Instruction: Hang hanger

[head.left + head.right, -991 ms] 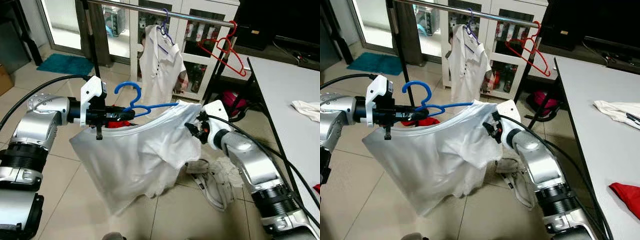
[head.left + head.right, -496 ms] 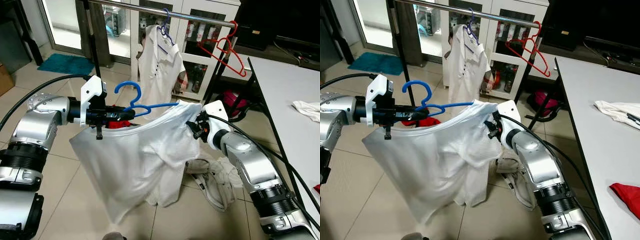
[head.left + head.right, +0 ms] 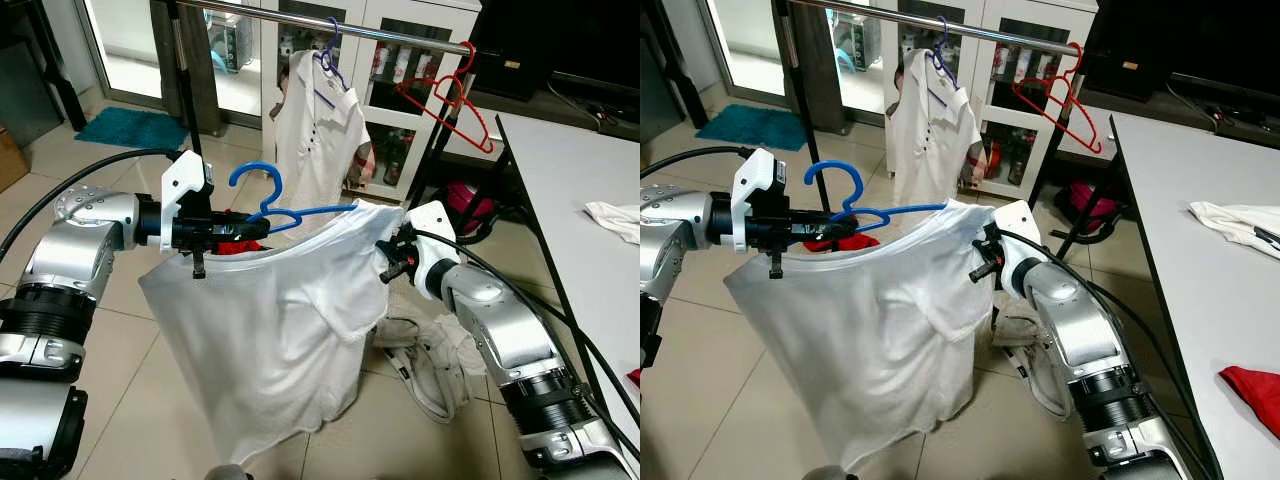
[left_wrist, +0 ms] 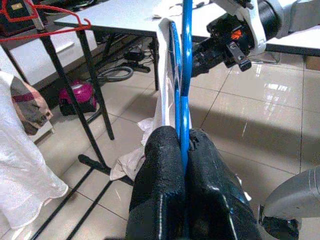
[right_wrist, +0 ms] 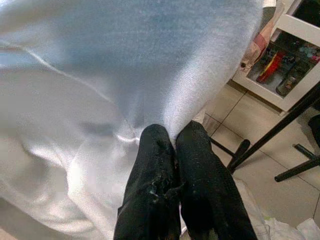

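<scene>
Blue plastic is clamped between the closed fingers of the left gripper (image 4: 182, 150): the blue hanger (image 3: 285, 212) is held at the picture's centre, well below the metal rail (image 3: 330, 22) seen at 12 o'clock. A white T-shirt (image 3: 270, 330) is draped over the hanger and hangs down towards the tiled floor (image 3: 130, 400). At 3 o'clock of the hanger, the shirt's shoulder edge is pinched by the right gripper (image 5: 174, 137), its fingers pressed together on the cloth. On the rail, a white blouse (image 3: 318, 125) and an empty red hanger (image 3: 450, 100) are hung. A grey table (image 3: 570, 200) is seen at 3 o'clock.
</scene>
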{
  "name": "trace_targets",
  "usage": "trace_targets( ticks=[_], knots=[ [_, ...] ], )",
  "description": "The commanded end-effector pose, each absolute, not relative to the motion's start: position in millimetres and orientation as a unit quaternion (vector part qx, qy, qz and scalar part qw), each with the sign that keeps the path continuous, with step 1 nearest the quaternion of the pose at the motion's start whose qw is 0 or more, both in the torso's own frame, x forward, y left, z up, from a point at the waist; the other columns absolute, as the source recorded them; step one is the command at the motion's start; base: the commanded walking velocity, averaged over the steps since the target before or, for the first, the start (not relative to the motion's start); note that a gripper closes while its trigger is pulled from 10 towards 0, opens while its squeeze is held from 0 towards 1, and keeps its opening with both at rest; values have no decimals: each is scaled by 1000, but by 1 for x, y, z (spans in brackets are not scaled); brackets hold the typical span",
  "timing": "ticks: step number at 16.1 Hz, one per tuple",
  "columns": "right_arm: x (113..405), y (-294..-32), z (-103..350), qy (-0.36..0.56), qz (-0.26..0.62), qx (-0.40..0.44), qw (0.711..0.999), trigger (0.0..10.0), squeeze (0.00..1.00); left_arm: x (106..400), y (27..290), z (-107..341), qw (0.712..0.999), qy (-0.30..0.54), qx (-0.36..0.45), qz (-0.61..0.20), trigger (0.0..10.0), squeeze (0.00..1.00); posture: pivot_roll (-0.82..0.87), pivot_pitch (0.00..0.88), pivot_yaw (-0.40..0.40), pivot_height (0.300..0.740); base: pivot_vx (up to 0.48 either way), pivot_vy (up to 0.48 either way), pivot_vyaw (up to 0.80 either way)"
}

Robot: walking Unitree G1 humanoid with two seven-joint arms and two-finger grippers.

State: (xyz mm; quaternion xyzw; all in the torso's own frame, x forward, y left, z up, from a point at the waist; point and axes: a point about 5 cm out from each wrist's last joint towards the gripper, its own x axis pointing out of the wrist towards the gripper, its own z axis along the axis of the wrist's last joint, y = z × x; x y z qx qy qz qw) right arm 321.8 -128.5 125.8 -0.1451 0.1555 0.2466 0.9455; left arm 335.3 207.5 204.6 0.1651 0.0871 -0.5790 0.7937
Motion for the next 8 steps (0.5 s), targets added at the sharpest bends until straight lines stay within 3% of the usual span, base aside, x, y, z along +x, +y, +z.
trace_targets(
  ticks=[1, 8],
  knots=[
    [322, -133, 125, 158, 249, -148, 944, 0, 0, 335, 208, 213, 793, 66, 180, -578, 0, 0, -23, 0, -68, 740, 0, 0, 0],
    [319, -155, 130, 158, 288, -137, 934, 0, 0, 331, 220, 205, 789, 99, 211, -568, 0, 0, -23, 0, -72, 740, 0, 0, 0]
  ],
)
